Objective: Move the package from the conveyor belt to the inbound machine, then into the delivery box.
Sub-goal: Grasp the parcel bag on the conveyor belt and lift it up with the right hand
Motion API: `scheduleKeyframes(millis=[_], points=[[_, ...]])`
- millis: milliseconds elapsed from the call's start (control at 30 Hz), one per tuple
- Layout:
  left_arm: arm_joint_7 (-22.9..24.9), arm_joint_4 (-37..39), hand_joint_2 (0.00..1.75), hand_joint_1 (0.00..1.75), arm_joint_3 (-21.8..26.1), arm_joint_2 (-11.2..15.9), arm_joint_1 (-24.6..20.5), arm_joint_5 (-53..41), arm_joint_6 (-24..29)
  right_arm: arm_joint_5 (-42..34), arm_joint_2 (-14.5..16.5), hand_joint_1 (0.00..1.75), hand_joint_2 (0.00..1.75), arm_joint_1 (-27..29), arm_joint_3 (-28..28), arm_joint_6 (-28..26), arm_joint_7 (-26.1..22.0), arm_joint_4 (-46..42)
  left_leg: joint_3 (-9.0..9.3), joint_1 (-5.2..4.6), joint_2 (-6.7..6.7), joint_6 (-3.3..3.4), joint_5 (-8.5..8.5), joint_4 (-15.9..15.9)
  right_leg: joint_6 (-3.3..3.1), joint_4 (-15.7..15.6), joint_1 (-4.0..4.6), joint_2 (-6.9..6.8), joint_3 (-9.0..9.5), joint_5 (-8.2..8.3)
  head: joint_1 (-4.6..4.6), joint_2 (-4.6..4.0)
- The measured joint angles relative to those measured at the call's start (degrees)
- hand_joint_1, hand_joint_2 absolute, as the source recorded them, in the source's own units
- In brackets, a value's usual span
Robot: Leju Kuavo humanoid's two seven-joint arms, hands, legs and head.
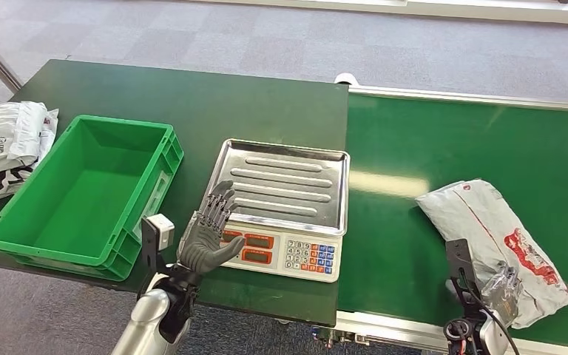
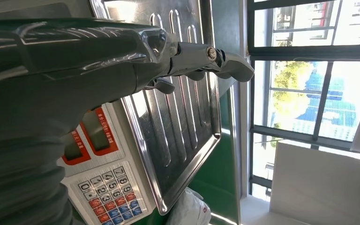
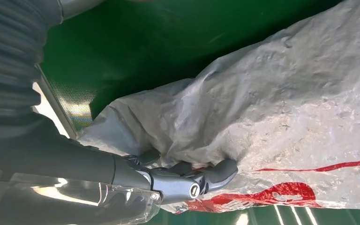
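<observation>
Grey package lies on green conveyor belt; right hand rests on its near edge, fingers open on the wrapping. Left hand hovers spread and empty over the scale front.

Right hand fingers press the grey package.

The scale's keypad, at the 5 o'clock corner of its front panel in the head view, shows readable digits 1 to 9. The red print on the grey package and the black marks on the bags at 9 o'clock are illegible.
</observation>
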Motion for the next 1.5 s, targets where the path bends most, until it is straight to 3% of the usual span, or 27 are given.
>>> scheduleKeyframes(millis=[200,500,633,800,1500], points=[[0.1,0.0,1.75,0.00,0.3,-0.1,0.4,-0.2,0.2,0.2,0.0,0.00,1.75,-0.2,-1.1,3.0,1.9,0.7,0.02,0.00,0.00,0.00,0.00,0.0,0.00,0.0,0.00,-0.03,0.04,0.00,0.00,0.00],[0.6,0.0,1.75,0.00,1.4,0.0,1.3,-2.0,2.7,1.1,0.3,0.01,1.75,-1.0,-1.7,2.9,1.0,1.1,0.03,-0.01,-0.01,0.01,0.01,0.0,0.00,0.0,-0.01,-0.07,0.10,0.00,0.01,0.00],[0.7,-0.3,1.75,0.00,1.9,0.0,1.6,-2.1,2.9,2.2,0.8,1.50,1.75,-1.4,-1.6,1.8,-0.5,1.1,0.03,-0.01,-0.01,0.01,0.01,0.0,0.00,0.0,-0.01,-0.07,0.09,0.00,0.00,0.00],[0.8,-0.5,1.75,0.00,2.2,0.0,1.7,-2.1,2.8,1.1,1.1,1.74,1.75,-1.9,-1.1,3.0,-0.9,1.0,0.05,0.01,-0.01,0.01,0.01,0.0,0.00,0.0,0.01,-0.06,0.08,0.00,-0.01,0.00],[0.8,-1.4,1.75,0.00,2.6,0.0,2.3,-2.1,2.9,-0.9,1.6,1.75,1.75,-2.2,1.4,3.6,-2.9,-0.2,0.06,0.01,0.00,0.01,0.01,0.0,0.00,0.0,0.01,-0.06,0.08,0.00,0.01,0.00]])
